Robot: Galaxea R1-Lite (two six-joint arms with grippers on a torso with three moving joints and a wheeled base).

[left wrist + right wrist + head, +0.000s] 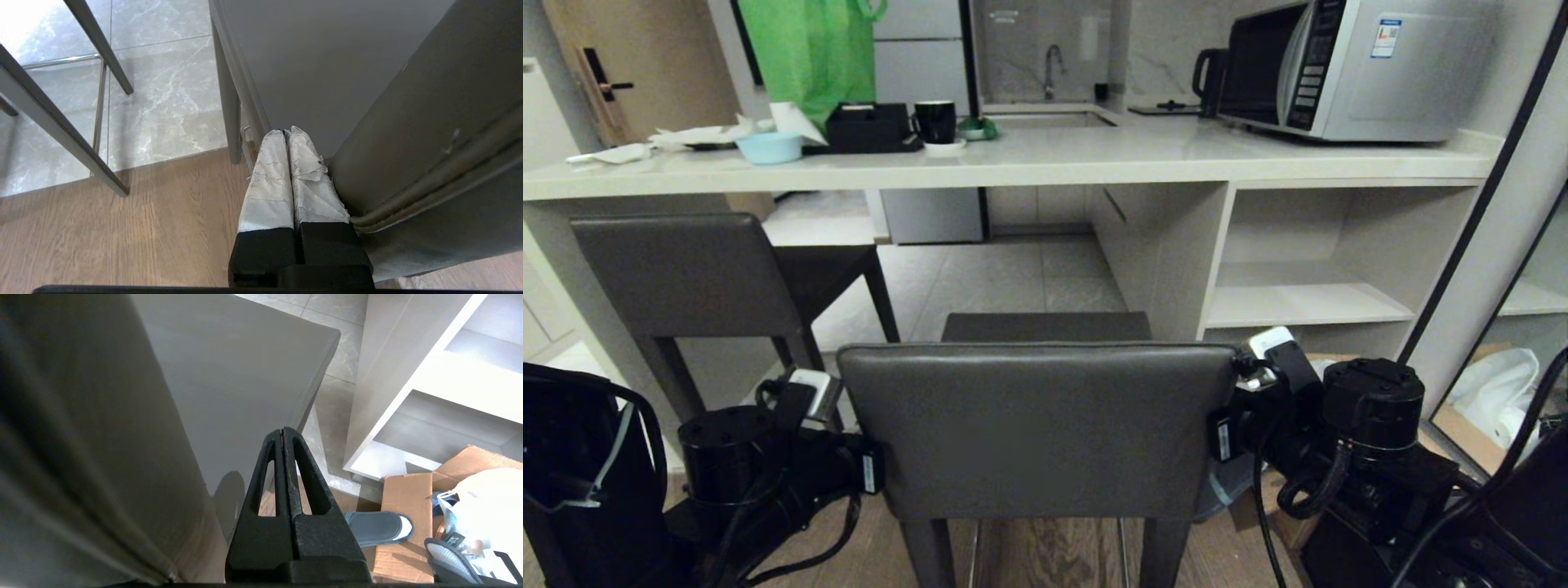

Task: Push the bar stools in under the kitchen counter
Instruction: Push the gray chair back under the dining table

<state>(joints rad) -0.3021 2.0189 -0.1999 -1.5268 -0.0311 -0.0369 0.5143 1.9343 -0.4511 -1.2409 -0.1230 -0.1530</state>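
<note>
Stools first: one bar stool (1037, 429) stands right in front of me, out from the kitchen counter (1013, 167). The other stool (686, 273) on my left sits nearer the counter. I have my left gripper (286, 132) beside the near backrest's left edge and my right gripper (282, 430) beside its right edge. Both have fingers pressed together, holding nothing. I think closed tips make good pushers, and one on each side should keep the stool straight.

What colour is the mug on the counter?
Black, on a white saucer; the mug shows best in the head view.
</note>
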